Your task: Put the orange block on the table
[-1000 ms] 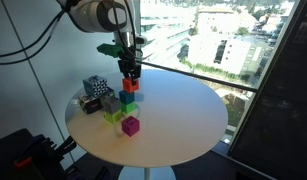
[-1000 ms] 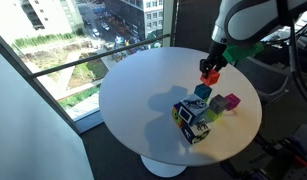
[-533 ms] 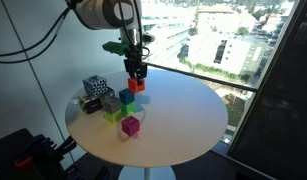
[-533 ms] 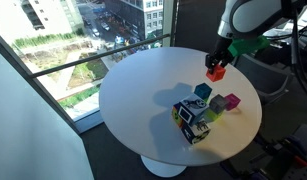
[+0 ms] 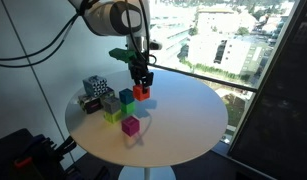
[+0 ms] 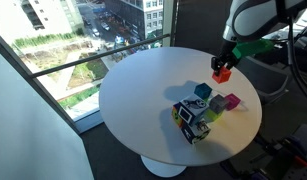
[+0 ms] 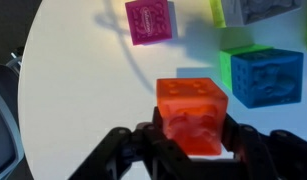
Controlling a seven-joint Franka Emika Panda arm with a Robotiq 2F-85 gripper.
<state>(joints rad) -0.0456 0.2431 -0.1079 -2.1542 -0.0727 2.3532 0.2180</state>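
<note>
My gripper [image 5: 142, 88] is shut on the orange block [image 5: 142, 93], a small red-orange cube, and holds it well above the round white table [image 5: 183, 115]. The block also shows in an exterior view [image 6: 222, 73] under the gripper [image 6: 224, 68], near the table's [image 6: 143, 100] far edge. In the wrist view the orange block [image 7: 191, 115] sits clamped between the two black fingers of the gripper [image 7: 193, 140], over the pale tabletop [image 7: 83, 90].
A magenta cube [image 5: 130, 125], a lime-green cube [image 5: 115, 115], a teal-blue cube [image 5: 127, 97] and grey patterned cubes [image 5: 94, 90] cluster on the table beside the gripper. The wrist view shows the magenta cube [image 7: 149, 20] and a blue cube [image 7: 265, 77]. A window rail runs behind.
The gripper has moved sideways with the orange block, away from above the cube cluster, and come lower toward the tabletop.
</note>
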